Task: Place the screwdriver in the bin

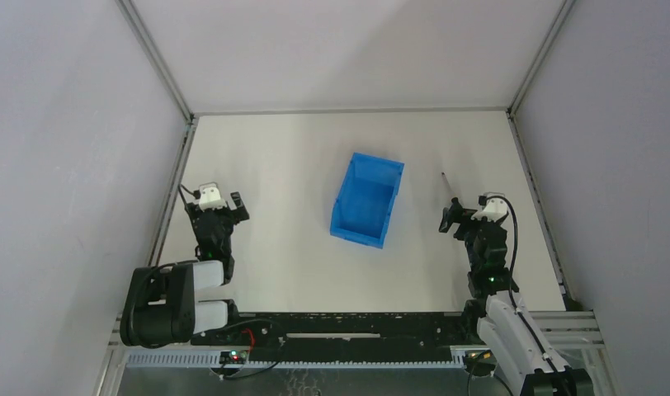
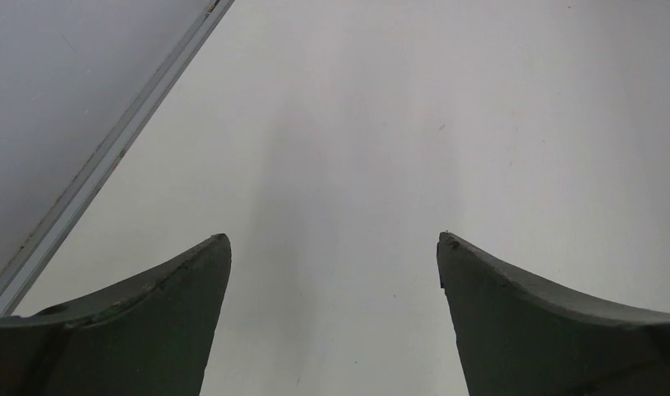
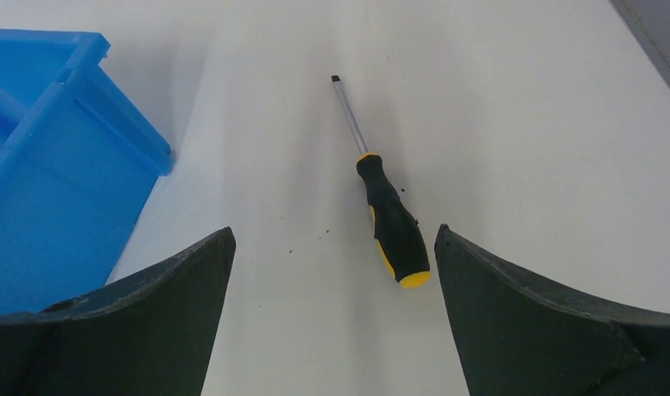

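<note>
Spread wide and gripping nothing: the right gripper [image 3: 333, 235], over the table [image 1: 282, 165] near its right edge. Just ahead of it, between the lines of its two fingers and nearer the right one, the screwdriver [image 3: 391, 221], flat on the surface, touched by neither finger. Yellow-tipped handle end toward the gripper, shaft tip pointing to the far edge. Off to the left, toward the table's middle, the bin [image 3: 51, 198], apart from the screwdriver. By the left edge, the left gripper [image 2: 334, 239], likewise parted and empty.
</note>
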